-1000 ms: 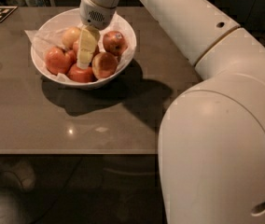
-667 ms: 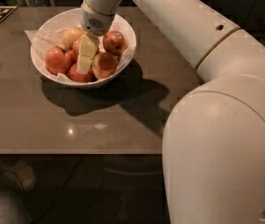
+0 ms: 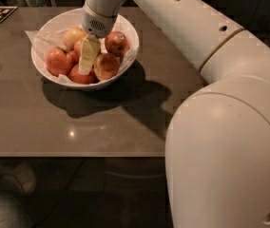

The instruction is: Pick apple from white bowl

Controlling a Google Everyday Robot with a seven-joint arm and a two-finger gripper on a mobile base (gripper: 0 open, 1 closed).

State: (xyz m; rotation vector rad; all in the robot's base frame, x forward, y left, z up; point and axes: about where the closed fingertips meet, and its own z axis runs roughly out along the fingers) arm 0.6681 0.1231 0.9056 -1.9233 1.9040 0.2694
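Apple (image 3: 107, 65): pinkish-red with a yellow patch on top, in the white bowl (image 3: 49, 30), near side, just beside the claw (image 3: 87, 64).
Claw: lowered among the fruit at the bowl's middle; whether clenched or released, cannot tell.
Count: six apples, one bowl, on the counter (image 3: 78, 122).

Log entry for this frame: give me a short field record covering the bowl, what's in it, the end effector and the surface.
container: white bowl, paper-lined, standing on the grey table
contents: about six apples, among them a pale yellow apple at the back and a dark red apple at the right
end effector: down inside the bowl, among the apples near its middle
apple out of bowl: none
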